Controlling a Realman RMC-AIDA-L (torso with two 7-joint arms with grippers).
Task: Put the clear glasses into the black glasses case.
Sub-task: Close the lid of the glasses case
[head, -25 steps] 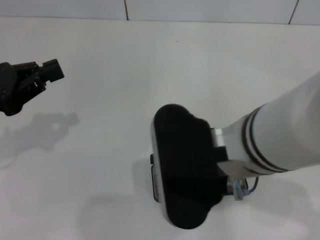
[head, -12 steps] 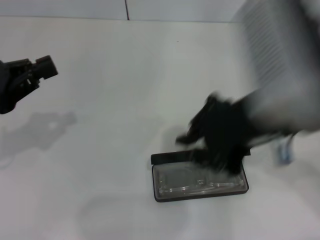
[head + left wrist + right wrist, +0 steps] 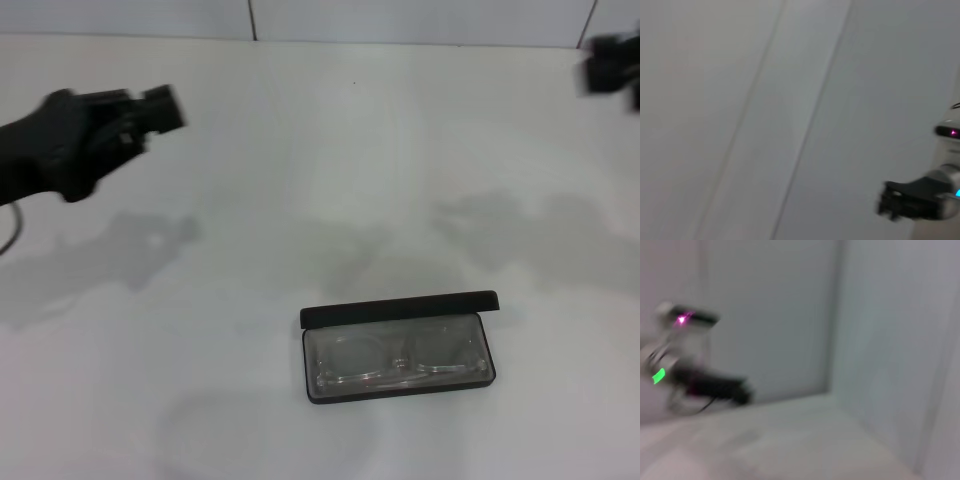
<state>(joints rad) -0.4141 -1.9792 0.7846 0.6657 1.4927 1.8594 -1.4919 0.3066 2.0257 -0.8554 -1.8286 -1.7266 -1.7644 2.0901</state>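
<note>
The black glasses case (image 3: 398, 392) lies open on the white table, in front of me and slightly to the right. Its lid (image 3: 400, 308) stands up along the far side. The clear glasses (image 3: 395, 366) rest folded inside the case on the grey lining. My left gripper (image 3: 158, 108) hovers high at the far left, well away from the case. My right gripper (image 3: 612, 62) is a blur at the far right edge, also far from the case. Each wrist view shows walls and the other arm: the right arm (image 3: 914, 200) and the left arm (image 3: 710, 384).
The white table (image 3: 300, 200) stretches around the case with soft arm shadows on it. A tiled wall edge (image 3: 250, 20) runs along the back.
My right arm, which covered the case a second ago, has swung up and away to the far right, uncovering the case with the glasses inside. My left arm has shifted rightward.
</note>
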